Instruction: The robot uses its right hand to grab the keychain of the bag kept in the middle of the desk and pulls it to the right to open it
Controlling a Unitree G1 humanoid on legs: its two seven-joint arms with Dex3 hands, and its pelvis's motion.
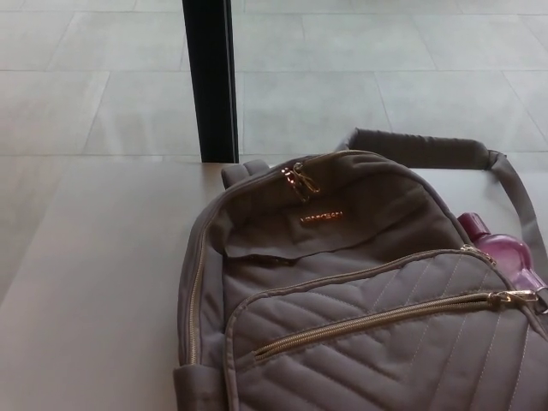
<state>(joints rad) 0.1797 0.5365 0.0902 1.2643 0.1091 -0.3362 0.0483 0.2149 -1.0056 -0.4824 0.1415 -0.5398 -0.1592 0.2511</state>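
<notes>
A grey-brown quilted backpack (360, 291) lies flat on the pale desk (94, 282), filling the lower right of the head view. Gold zipper pulls (300, 181) hang at its top edge. A second gold pull (512, 298) sits at the right end of the front pocket's zipper (368, 321), whose teeth look closed along the line. Another small pull (473, 251) shows on the upper seam at the right. Neither of my hands shows anywhere in the frame.
A black vertical post (211, 79) stands behind the desk's far edge. A pink bottle (501, 250) lies against the bag's right side. The padded shoulder strap (428, 147) curves behind the bag. Tiled floor (342, 68) lies beyond.
</notes>
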